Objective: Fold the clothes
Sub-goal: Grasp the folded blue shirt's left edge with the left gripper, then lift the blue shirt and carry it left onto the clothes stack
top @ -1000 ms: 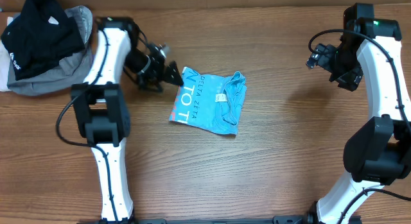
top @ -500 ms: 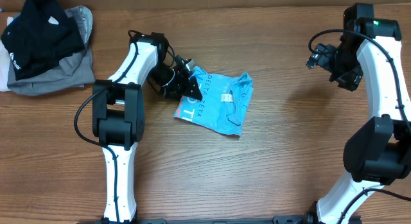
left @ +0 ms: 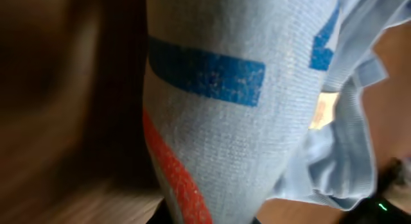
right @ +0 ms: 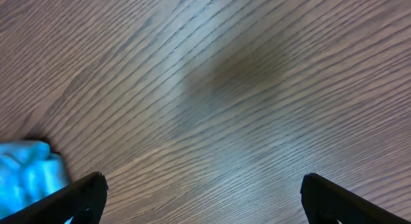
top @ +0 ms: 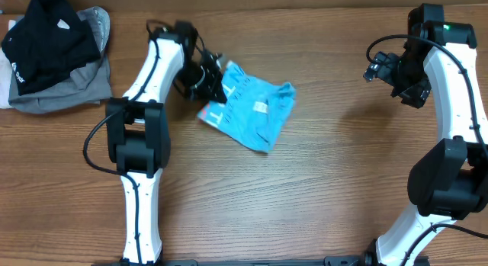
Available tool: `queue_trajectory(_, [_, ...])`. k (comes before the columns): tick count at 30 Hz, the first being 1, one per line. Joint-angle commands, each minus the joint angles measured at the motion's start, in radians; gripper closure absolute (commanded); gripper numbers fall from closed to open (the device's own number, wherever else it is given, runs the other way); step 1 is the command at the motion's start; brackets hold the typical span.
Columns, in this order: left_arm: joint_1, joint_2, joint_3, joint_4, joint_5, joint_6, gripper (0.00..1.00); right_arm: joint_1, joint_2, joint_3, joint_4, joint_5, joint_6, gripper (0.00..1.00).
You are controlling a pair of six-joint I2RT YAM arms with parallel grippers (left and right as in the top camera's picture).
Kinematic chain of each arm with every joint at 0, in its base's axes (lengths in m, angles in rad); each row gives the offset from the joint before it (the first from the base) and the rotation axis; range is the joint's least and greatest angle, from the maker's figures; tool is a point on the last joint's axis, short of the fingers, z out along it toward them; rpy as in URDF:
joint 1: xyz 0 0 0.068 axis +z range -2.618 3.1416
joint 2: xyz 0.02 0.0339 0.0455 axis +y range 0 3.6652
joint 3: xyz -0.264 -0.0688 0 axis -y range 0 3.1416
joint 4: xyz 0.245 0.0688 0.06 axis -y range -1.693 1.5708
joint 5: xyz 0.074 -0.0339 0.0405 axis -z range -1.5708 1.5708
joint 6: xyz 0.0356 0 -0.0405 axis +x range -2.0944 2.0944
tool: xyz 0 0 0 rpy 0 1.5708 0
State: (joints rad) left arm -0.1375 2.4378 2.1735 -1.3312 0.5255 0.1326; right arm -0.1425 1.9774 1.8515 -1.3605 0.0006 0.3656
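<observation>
**A:** Two arms in the overhead: left gripper (top: 216, 77) is pinched tight on the upper-left edge of the blue T-shirt (top: 255, 110), which lies crumpled mid-table (top: 305, 190). Right gripper (top: 377, 68) hangs well off to the right.

**B:** Left wrist cam: T-shirt (left: 257, 121) cloth fills it. Right wrist: fingers (right: 90, 195) spread wide, holding nothing, T-shirt corner lower left.

Wooden table (top: 320, 182), sky-blue T-shirt (top: 255, 113) crumpled mid-table, grey garment (top: 61, 94) at far-left corner, black garment (top: 42, 37) on it

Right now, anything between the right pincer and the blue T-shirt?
Nothing. The overhead view shows only bare wooden table between the open right pincer and the T-shirt.
</observation>
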Motion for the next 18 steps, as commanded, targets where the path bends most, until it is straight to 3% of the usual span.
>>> queue_trajectory(1, [0.044,-0.005,0.167,-0.037,-0.190,-0.044,0.96,0.002,-0.023,0.014,0.005,0.006,0.002,0.00])
queue_trajectory(6, [0.105,-0.005,0.354,-0.092,-0.283,-0.041,0.96,0.002,-0.023,0.014,0.005,0.006,0.002,0.00])
queue_trajectory(18, [0.273,-0.005,0.626,-0.089,-0.293,0.105,0.96,0.002,-0.023,0.014,0.005,0.006,0.002,0.00])
